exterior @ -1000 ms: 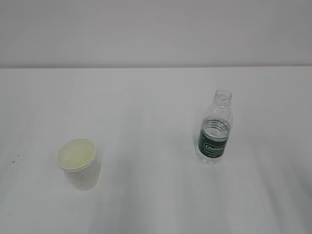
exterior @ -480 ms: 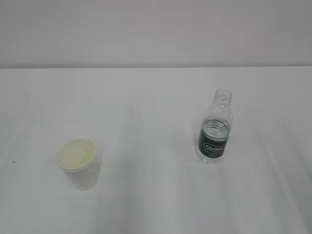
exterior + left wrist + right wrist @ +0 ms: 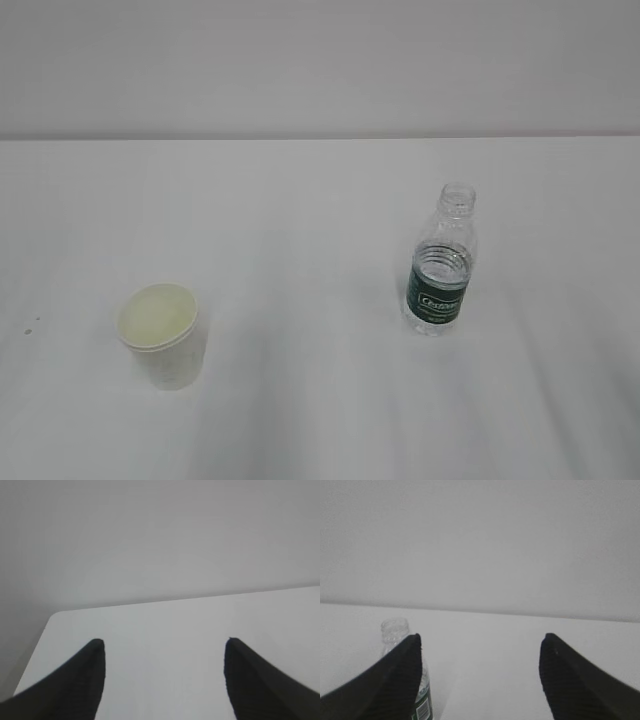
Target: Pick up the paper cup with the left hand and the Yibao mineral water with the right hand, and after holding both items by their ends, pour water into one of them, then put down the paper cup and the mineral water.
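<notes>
- White counter [image 3: 320, 250] fills your exterior view, running back to a pale grey wall [image 3: 320, 60].
- Your small white tapered paper cup [image 3: 163, 337] stands upright on the counter toward the front left, rolled rim up, pale yellowish inside showing.
- Your small clear ribbed plastic Yibao mineral water bottle [image 3: 440, 262] stands upright right of centre, well apart from the cup; the dark green label band carries white lettering, and the neck is uncapped.
- Neither arm shows in the exterior view.
- Over to your left wrist view: the left gripper [image 3: 165, 647] has its two black fingertips [image 3: 92, 657] spread wide, nothing between them, only bare counter and the counter's rounded far-left corner ahead.
- The cup is not in your left wrist view.
- Now your right wrist view: the right gripper [image 3: 480, 642] is spread wide too, with nothing between its ribbed black fingertips [image 3: 555, 652].
- The bottle [image 3: 395, 632] peeks out just behind the left-hand fingertip there, neck above it, a strip of green label below; you cannot tell whether they touch.
</notes>
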Controlling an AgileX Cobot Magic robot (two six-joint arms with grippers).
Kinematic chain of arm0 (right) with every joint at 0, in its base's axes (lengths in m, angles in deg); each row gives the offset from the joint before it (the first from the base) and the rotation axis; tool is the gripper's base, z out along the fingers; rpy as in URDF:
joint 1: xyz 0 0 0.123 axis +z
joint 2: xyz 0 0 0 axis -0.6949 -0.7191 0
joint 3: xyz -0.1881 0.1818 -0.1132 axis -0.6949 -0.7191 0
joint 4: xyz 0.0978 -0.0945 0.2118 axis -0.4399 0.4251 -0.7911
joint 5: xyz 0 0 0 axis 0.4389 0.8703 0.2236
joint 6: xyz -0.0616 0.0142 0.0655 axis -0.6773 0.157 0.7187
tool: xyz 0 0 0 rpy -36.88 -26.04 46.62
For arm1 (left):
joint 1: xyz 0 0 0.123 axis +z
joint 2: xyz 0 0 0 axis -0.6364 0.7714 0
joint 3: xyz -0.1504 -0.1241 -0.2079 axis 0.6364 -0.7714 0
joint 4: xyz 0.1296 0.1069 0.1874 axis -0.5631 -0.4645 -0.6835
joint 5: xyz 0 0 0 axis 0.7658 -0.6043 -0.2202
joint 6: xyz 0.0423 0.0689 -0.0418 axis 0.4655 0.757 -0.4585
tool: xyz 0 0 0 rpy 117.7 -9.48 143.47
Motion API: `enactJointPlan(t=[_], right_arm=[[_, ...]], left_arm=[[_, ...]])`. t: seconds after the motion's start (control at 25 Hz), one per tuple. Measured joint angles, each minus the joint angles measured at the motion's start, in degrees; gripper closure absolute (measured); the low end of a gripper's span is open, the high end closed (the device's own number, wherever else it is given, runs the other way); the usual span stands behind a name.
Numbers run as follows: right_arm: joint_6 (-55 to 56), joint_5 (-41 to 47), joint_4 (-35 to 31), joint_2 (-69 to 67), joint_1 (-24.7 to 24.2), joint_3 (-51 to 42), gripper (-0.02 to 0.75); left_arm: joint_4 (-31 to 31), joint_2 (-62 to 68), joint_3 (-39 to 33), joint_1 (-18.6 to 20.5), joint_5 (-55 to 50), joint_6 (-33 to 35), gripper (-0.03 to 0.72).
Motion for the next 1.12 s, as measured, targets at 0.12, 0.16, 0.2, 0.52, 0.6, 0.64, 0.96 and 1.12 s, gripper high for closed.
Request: enactJointPlan(t=[0.12, 0.16, 0.2, 0.52, 0.6, 0.64, 0.96, 1.12], right_arm=[[1.43, -4.96, 4.72, -5.93, 0.0, 0.0, 0.186], [1.71, -6.39, 5.84, -7.62, 0.0, 0.0, 0.186], [1.98, -7.62, 6.36, -9.51, 0.0, 0.0, 0.186], [3.95, -12.02, 9.74, -19.44, 0.0, 0.0, 0.186], [5.04, -12.13, 11.43, -20.85, 0.0, 0.0, 0.186], [5.46, -12.24, 11.83, -21.42, 0.0, 0.0, 0.186], [6.28, -14.03, 12.32, -24.58, 0.0, -2.1, 0.186], [6.33, -14.87, 12.32, -27.46, 0.0, -2.1, 0.186]], left_arm=[[-0.41, 0.0, 0.0, 0.0, 0.51, 0.0, 0.159], [-0.44, 0.0, 0.0, 0.0, 0.51, 0.0, 0.159], [-0.44, 0.0, 0.0, 0.0, 0.51, 0.0, 0.159], [-0.68, 0.0, 0.0, 0.0, 0.51, 0.0, 0.159], [-0.71, 0.0, 0.0, 0.0, 0.51, 0.0, 0.159], [-0.71, 0.0, 0.0, 0.0, 0.51, 0.0, 0.159], [-0.93, 0.0, 0.0, 0.0, 0.51, 0.0, 0.159], [-0.93, 0.0, 0.0, 0.0, 0.51, 0.0, 0.159]])
